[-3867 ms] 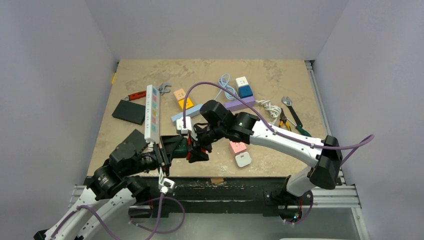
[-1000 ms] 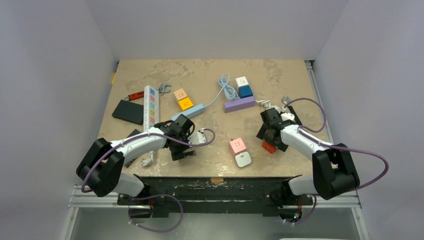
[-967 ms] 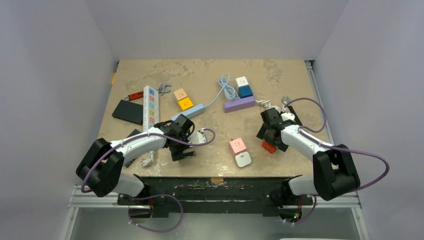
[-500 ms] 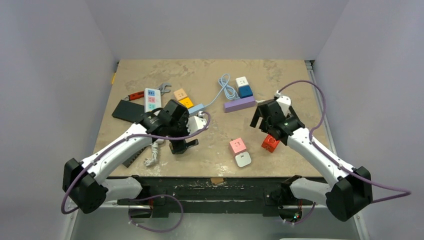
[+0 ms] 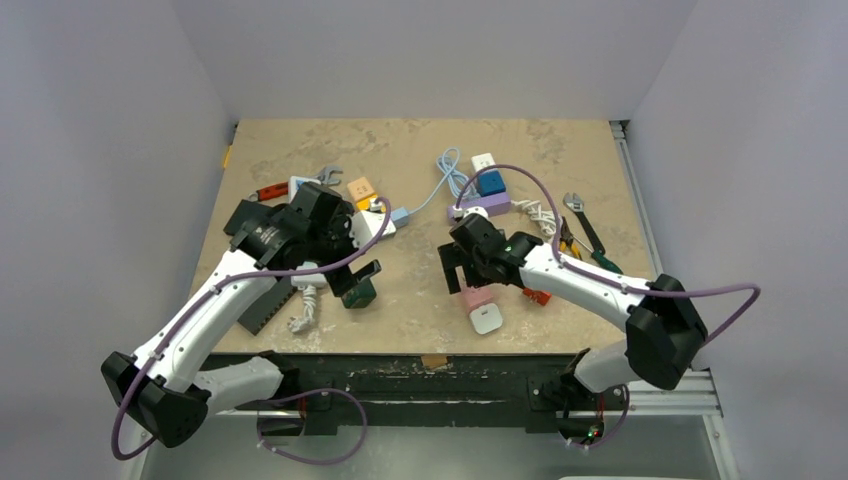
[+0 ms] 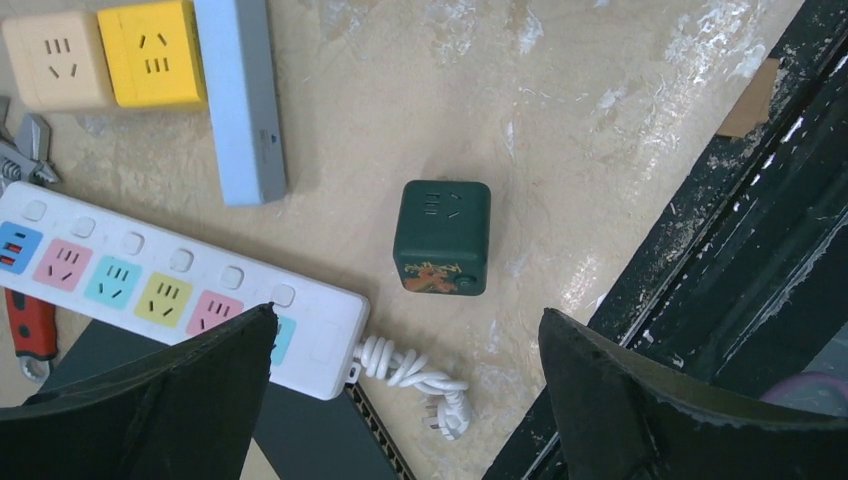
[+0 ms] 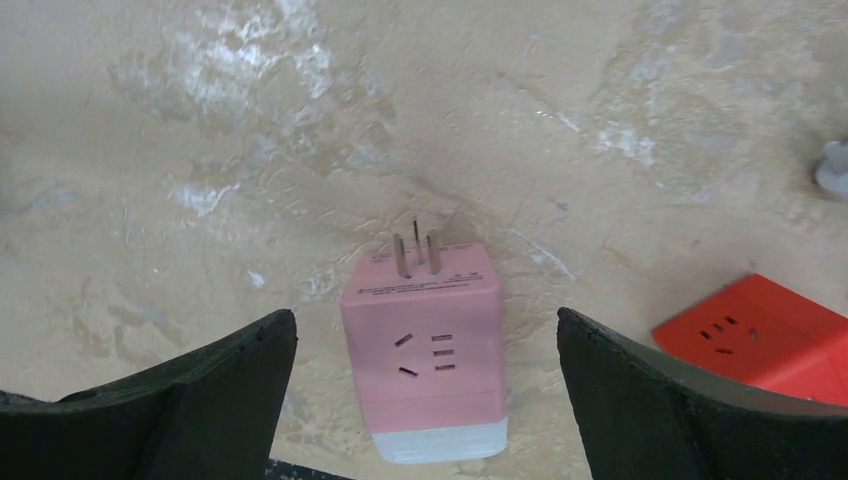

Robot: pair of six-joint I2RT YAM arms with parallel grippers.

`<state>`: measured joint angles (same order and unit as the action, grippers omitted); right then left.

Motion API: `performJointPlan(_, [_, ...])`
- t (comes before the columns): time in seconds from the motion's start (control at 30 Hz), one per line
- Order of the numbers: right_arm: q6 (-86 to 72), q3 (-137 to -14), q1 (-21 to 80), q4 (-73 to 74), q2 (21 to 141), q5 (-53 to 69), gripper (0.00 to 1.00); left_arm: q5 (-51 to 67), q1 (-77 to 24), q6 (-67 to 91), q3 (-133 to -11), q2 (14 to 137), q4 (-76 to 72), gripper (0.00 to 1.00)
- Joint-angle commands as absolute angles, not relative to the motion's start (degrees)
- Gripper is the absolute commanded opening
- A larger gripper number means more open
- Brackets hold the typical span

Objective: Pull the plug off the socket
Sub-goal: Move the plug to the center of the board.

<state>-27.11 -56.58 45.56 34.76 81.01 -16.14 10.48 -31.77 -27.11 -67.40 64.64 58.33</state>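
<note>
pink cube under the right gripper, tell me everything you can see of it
The pink cube looks like glossy plastic with rounded edges. Its upward face carries socket slots; metal prongs jut from its far side, unplugged. It lies flat on the table, its near end against a white block, centred under the open right gripper, untouched by it.

On my left wrist feed I see a white power strip (image 6: 150,285) with coloured sockets lying flat, its cord (image 6: 410,375) bundled at one end. A light blue bar (image 6: 240,95) lies near it, just beside a yellow cube (image 6: 150,40) and a beige cube (image 6: 55,60). From above, I make out a purple bar (image 5: 490,205) with a blue cube (image 5: 490,183) and a white cube (image 5: 484,160) just behind it. A wrench (image 5: 583,222) and pliers (image 5: 568,243) lie by the table's (image 5: 400,150) right edge.
</note>
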Motion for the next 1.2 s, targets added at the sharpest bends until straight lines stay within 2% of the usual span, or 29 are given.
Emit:
performJointPlan(0.0, [-22.6,-55.8,46.4,31.7,82.3,-10.5,0.99,11.8,-30.4,-26.3,-69.6,62.4,59.1,1.0])
performJointPlan(0.23, [-21.4,-55.0,46.5,32.1,84.0,-8.2,0.99,10.9,-30.0,-26.7,-68.8,61.7,58.9,1.0])
performJointPlan(0.27, [-21.6,-54.9,46.5,32.6,84.6,-8.5,0.95,10.8,-29.9,-26.7,-68.6,61.6,58.7,1.0])
performJointPlan(0.43, [-26.8,-58.1,46.5,38.5,89.3,-11.3,0.59,10.3,-29.9,-26.7,-68.2,61.3,58.3,1.0])
performJointPlan(0.57, [-30.7,-62.7,46.6,42.8,92.5,-12.9,0.2,9.9,-29.9,-27.1,-67.9,60.4,58.0,1.0])
performJointPlan(0.63, [-34.6,-64.4,46.5,43.1,93.2,-12.0,0.09,9.8,-29.9,-27.4,-67.5,59.7,57.9,1.0])
performJointPlan(0.7, [-40.8,-66.0,46.5,43.5,94.1,-12.9,0.13,9.8,-29.9,-27.6,-67.2,59.1,58.0,1.0])
performJointPlan(0.8, [-52.7,-68.1,46.5,42.7,95.1,-14.4,0.13,9.8,-29.9,-27.8,-66.8,58.7,57.7,1.0])
performJointPlan(0.93, [-66.6,-66.9,45.7,37.0,94.9,-11.6,0.3,9.9,-29.8,-28.0,-65.9,58.4,57.8,1.0])
performJointPlan(1.07, [-75.3,-65.7,44.7,31.4,94.5,-7.6,0.35,9.7,-29.9,-29.4,-63.0,56.8,56.2,1.0])
performJointPlan(1.17, [-78.9,-65.1,44.7,28.6,93.8,-6.7,0.44,9.3,-29.9,-30.6,-60.6,55.5,54.7,1.0])
